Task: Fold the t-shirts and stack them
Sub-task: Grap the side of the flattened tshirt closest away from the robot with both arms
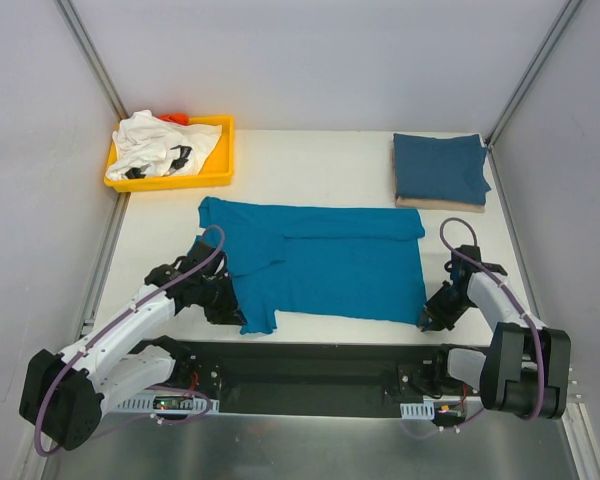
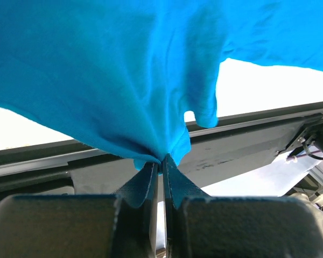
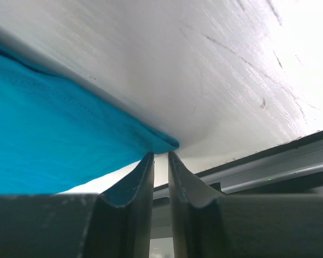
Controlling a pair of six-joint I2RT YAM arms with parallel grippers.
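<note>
Pinching teal t-shirt [image 2: 124, 80] cloth, left gripper [image 2: 161, 160] closed per its wrist view, right gripper [image 3: 160, 153] narrowly parted at shirt corner, only overhead showing folded dark blue t-shirt [image 1: 440, 168].

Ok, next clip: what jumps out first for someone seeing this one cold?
The teal t-shirt lies spread mid-table, with the left pincer shut on its near-left part and the right pincer nearly closed at its near-right corner, grip unclear. Behind it, a folded dark blue t-shirt sits far right, and a crumpled white t-shirt fills the yellow tray far left.
</note>
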